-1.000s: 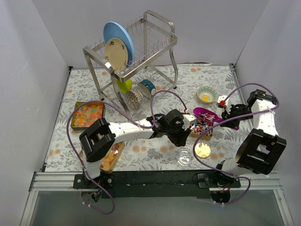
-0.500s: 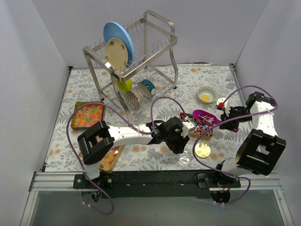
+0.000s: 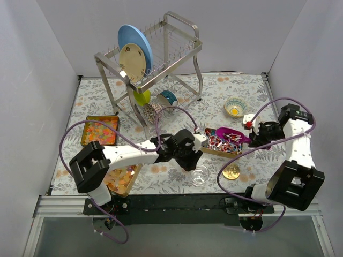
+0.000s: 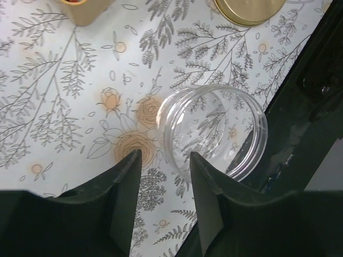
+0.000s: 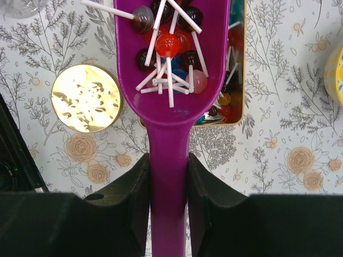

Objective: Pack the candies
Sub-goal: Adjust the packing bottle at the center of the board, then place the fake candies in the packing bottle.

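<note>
My right gripper (image 5: 168, 158) (image 3: 258, 136) is shut on the handle of the purple scoop (image 5: 169, 64) (image 3: 231, 133). The scoop holds several round candies on white sticks above the gold tray of lollipops. My left gripper (image 4: 165, 155) (image 3: 194, 162) is open. Only tablecloth shows between its fingers. An empty clear jar (image 4: 217, 134) (image 3: 199, 174) stands upright against its right fingertip. A tray of red-orange-yellow bits (image 3: 100, 130) is at the left. A tray of yellow-orange gummies (image 3: 121, 180) is at the near left.
The round gold lid (image 3: 231, 171) (image 5: 86, 98) (image 4: 246, 8) lies near the front edge, right of the jar. A metal dish rack (image 3: 153, 59) with plates stands at the back, with cups (image 3: 153, 112) under it. A small bowl (image 3: 236, 107) sits at the back right.
My left arm has swung left and toward the near edge, uncovering the lollipop tray. The clear jar now stands further left. The right gripper still holds the scoop over the tray.
</note>
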You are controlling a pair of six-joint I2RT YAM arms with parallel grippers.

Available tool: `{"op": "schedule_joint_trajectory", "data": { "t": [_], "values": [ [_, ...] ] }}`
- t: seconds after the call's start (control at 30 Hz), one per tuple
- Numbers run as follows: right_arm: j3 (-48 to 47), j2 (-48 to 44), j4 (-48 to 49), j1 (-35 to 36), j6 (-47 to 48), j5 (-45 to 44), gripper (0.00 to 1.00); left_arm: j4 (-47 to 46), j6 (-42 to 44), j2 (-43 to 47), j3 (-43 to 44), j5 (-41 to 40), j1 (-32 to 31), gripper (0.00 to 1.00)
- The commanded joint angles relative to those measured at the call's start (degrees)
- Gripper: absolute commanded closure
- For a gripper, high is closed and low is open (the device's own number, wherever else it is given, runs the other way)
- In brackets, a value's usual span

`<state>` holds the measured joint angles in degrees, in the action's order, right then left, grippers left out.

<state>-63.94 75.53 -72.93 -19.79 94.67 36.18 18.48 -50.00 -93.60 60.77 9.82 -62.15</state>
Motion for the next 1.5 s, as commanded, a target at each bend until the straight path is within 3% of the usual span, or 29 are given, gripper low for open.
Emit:
{"op": "schedule_joint_trajectory", "data": {
  "t": [0.0, 0.07, 0.17, 0.33, 0.43, 0.87, 1.47],
  "values": [
    [-0.4, -3.2, -2.1, 3.9, 0.2, 1.3, 0.99, 2.5, 2.1, 5.2, -0.7, 1.1, 2.1, 0.56],
    [0.0, -5.3, -2.1, 6.2, 0.2, 0.1, 0.99, 2.5, 2.1, 6.8, -0.2, 4.9, 3.2, 0.52],
    [0.9, -8.2, -2.2, 11.3, 0.3, -1.8, 0.99, 3.5, 1.3, 9.2, 1.5, 2.6, 5.5, 0.51],
    [2.9, -10.7, -2.2, 17.2, 3.8, -6.4, 0.99, 3.0, 3.1, 9.3, 3.8, 2.3, 16.6, 0.5],
    [3.2, -10.6, -2.3, 18.1, 6.4, -8.8, 0.99, 2.2, 3.4, 9.1, 5.4, 3.7, 20.1, 0.5],
    [1.6, -10.2, -2.3, 24.2, 19.8, -17.4, 0.99, -1.4, 3.7, 9.2, 2.5, 4.4, 21.0, 0.5],
    [0.0, -10.2, -1.5, 41.1, 11.3, -25.7, 0.99, -3.1, 4.3, 10.4, 0.8, 3.6, 21.5, 0.49]
  ]
}}
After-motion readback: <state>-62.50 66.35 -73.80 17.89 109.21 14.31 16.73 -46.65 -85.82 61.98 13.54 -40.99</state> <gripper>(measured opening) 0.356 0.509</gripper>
